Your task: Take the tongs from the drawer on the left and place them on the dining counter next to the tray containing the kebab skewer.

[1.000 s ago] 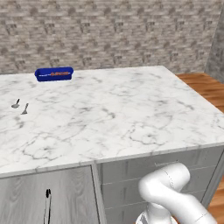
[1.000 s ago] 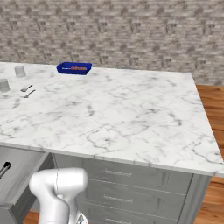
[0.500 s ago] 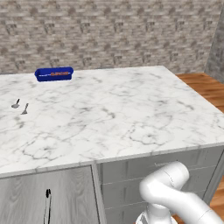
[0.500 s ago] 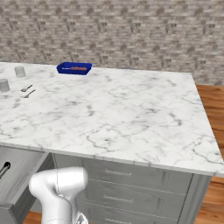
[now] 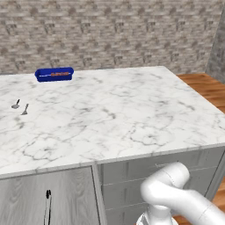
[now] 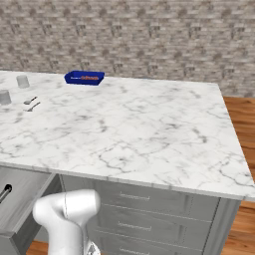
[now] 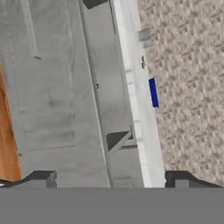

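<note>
The drawer stands pulled out under the dining counter at the lower left, also seen as drawer. Inside it lie the tongs, slim and silver with a black end, also seen as tongs. The blue tray with the kebab skewer sits at the counter's far left edge, also seen as tray and tray. My gripper is open and empty, low in front of the cabinet fronts, rolled sideways and apart from the tongs.
Two small spoons lie on the counter's left side, with two cups beyond them. A stack of shut drawers fills the cabinet to the right. Wood floor lies past the counter's right end. A brick wall backs the scene.
</note>
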